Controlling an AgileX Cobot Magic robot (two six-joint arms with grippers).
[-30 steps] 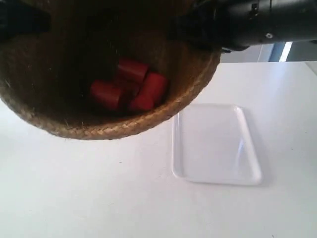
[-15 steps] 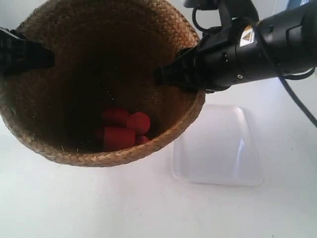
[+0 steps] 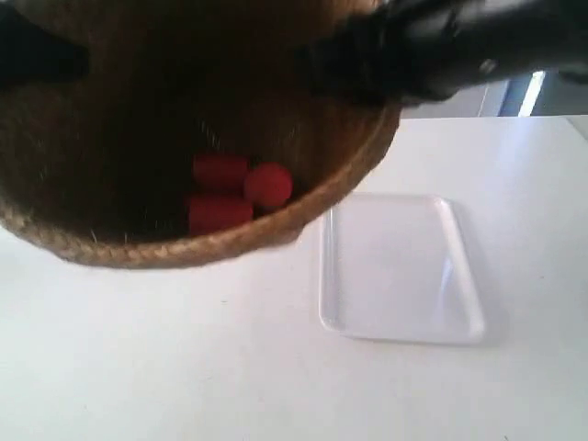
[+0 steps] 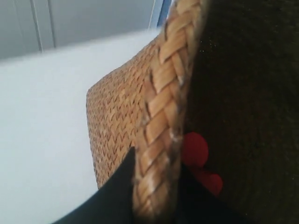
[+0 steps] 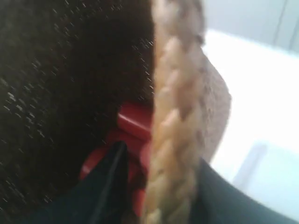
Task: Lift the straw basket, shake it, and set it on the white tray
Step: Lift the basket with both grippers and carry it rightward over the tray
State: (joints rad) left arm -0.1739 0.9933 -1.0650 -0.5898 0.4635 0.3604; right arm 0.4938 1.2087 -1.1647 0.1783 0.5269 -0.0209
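Presently, the straw basket (image 3: pixel 119 138) is rim-clamped by left gripper (image 4: pixel 156 189) and right gripper (image 5: pixel 161 186), the white tray (image 3: pixel 400 266) being located below, nearer the latter.

The straw basket (image 3: pixel 110 138), held aloft, fills the far left; the white tray (image 3: pixel 400 271) at right and the table (image 3: pixel 230 367) near it lie open.
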